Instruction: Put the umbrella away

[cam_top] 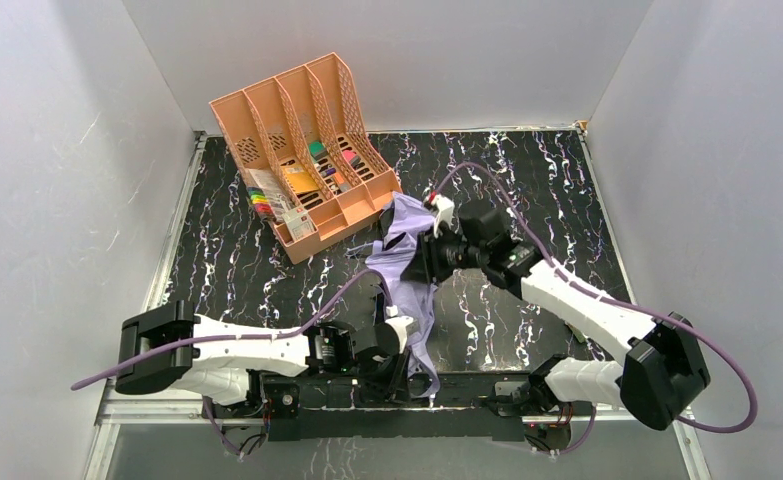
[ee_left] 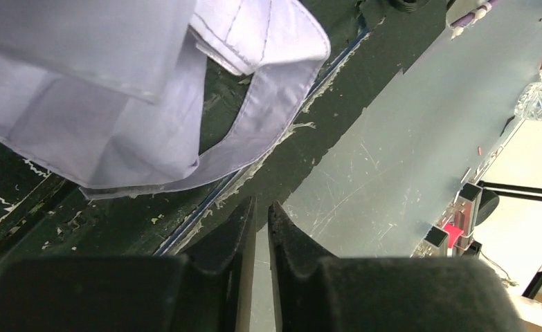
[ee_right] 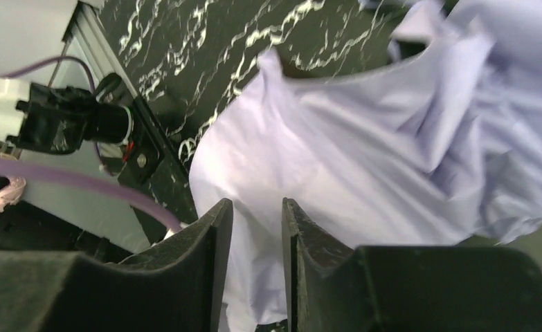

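- The table point(cam_top: 567, 200) is black marble-patterned, and everything I am working with sits on its middle and far-left part.
- The peach file organiser point(cam_top: 297, 140) stands at the far left. Small coloured stationery sits in its tall slots, and the short trays in front look free. I take it as the likely place to put things away.
- The umbrella point(cam_top: 404, 262) lies in a loose lavender heap mid-table, just right of the organiser and not in it. I can't make out the shaft or handle among the folds. In my judgement the task is at an early stage: the fabric needs gathering and wrapping, and then stowing.
- My right gripper point(ee_right: 256, 221) is moving above the heap, its jaws partly apart with fabric showing in the gap. I cannot tell whether they actually pinch it.
- My left gripper point(ee_left: 261, 214) hovers at the near edge of the table, its jaws parted by only a crack, with nothing between them and the cloth beyond the tips.
- A long strip point(cam_top: 425, 350) of the same fabric trails toward the near edge, close to the left gripper.
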Controlling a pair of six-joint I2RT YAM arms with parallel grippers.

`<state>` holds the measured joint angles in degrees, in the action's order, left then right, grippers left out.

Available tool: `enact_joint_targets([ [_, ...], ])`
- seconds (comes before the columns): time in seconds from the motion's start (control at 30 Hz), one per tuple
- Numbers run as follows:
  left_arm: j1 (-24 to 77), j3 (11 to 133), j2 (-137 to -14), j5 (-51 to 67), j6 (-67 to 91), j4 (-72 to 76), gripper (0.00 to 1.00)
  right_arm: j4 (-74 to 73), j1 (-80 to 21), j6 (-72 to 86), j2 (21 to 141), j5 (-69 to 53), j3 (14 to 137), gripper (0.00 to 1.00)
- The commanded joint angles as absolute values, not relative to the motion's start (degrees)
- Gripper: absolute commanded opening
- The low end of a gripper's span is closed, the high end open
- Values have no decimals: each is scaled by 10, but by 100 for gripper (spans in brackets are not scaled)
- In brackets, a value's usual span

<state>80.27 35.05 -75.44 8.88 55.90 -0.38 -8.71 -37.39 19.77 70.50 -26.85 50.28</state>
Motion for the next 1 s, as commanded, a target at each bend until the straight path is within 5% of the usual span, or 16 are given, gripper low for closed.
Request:
enact_joint_targets([
  [0.0, 807, 328, -744, 92, 574, 54, 8, -19, -421, 276, 665, -218, 449, 38],
  [0.23, 812, 317, -718, 79, 555, 58, 7, -5, -445, 313, 645, -193, 392, 34],
  [0.5, 811, 322, -571, -66, 509, -32, 13, 48, -477, 346, 651, -172, 322, 33],
  [0.97, 789, 345, -598, -126, 483, -31, 59, 144, -489, 372, 744, -115, 282, 35],
])
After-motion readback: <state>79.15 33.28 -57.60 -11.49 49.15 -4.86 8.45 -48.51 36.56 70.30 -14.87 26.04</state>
